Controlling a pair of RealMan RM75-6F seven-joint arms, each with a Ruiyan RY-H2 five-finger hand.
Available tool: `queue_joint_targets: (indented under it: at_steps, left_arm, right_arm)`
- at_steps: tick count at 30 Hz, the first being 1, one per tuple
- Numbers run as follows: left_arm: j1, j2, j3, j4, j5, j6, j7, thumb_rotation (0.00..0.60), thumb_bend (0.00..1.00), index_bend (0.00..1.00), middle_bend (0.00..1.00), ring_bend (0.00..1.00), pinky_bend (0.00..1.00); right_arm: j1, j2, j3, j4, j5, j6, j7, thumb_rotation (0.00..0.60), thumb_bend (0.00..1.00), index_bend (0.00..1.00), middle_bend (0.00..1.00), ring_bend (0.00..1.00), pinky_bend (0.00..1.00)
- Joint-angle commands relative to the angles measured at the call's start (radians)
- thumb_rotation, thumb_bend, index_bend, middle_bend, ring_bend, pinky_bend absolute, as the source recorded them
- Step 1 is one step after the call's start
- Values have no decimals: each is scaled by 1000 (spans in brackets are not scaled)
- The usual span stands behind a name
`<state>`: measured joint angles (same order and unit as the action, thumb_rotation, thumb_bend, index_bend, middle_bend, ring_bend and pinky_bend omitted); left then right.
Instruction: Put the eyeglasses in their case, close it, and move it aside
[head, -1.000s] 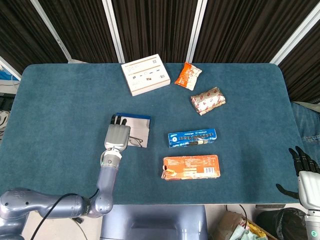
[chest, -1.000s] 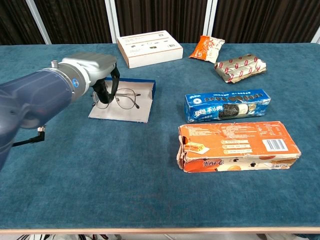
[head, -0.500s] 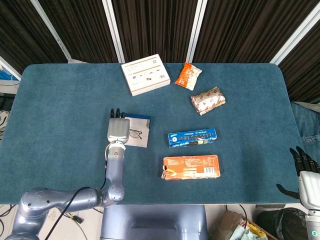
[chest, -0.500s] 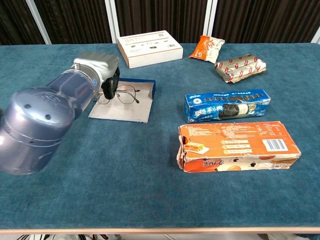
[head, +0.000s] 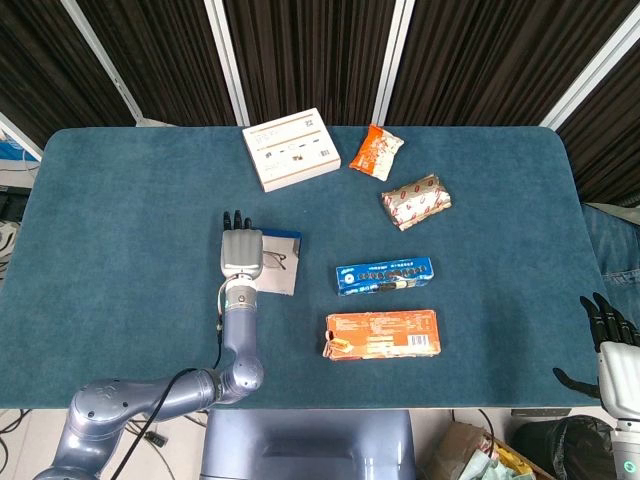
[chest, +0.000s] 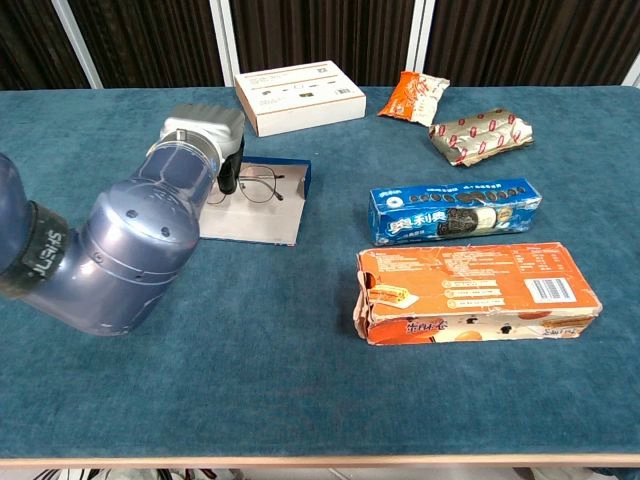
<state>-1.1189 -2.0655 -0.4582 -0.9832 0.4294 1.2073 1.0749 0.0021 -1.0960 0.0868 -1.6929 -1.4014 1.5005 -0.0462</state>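
The eyeglasses (head: 279, 262) (chest: 256, 185), thin dark wire frames, hang just over the far part of the open case (head: 283, 281) (chest: 254, 221), a flat grey tray with a blue far edge. My left hand (head: 240, 251) (chest: 206, 129) pinches their left end, fingers pointing toward the far side. In the chest view my left forearm fills the left foreground and hides the case's left side. My right hand (head: 609, 343) hangs off the table's near right corner, fingers spread, holding nothing; only the head view shows it.
A white box (head: 291, 148) (chest: 298, 97) lies behind the case. An orange snack packet (head: 376, 152) and a silver-red packet (head: 416, 200) sit at the back right. To the case's right lie a blue cookie box (head: 384, 275) (chest: 455, 210) and an orange box (head: 382, 333) (chest: 475, 292).
My left hand has carried the eyeglasses toward the far side and slightly right over the case. Its forearm has swung in closer to the chest camera. The right hand is still.
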Motion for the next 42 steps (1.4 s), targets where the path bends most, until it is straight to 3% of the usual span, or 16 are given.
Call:
queue_joint_targets:
  at_steps: [1, 42]
  left_arm:
    - [-12, -16, -15, 24, 3, -11, -3, 600, 509, 611, 200, 0, 0]
    - [-120, -175, -148, 386, 53, -144, -84, 600, 509, 615, 200, 0, 0]
  right_arm:
    - [0, 0, 0, -1, 2, -1, 0, 600, 127, 46, 3, 106, 161]
    - [-2, 6, 1, -10, 16, -10, 10, 600, 128, 46, 3, 106, 161]
